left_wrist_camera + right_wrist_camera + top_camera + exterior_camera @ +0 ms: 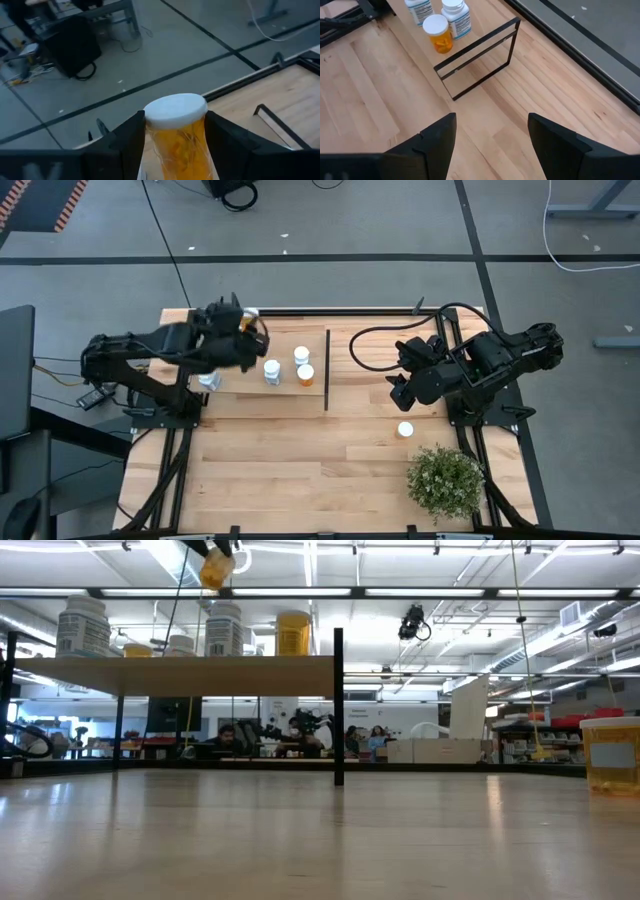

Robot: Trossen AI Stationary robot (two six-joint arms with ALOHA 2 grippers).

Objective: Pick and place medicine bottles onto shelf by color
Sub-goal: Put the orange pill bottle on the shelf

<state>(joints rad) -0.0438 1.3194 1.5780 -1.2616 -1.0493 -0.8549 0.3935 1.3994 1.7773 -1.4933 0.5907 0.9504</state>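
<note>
Left gripper [175, 145] raised over shelf [225, 387], clamping orange bottle [176, 132]

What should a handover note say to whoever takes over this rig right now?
Left gripper: shut on an orange bottle, held up over the far-left part of the shelf.
Right gripper: open and empty, waiting over the table right of the black divider.
On the shelf: two white bottles and one orange one near the divider; another pale bottle sits at the shelf's left edge, half hidden by the left arm.
Off the shelf: one white-capped bottle on the table near the plant.
Left to do: set down the held bottle, then fetch that one.
</note>
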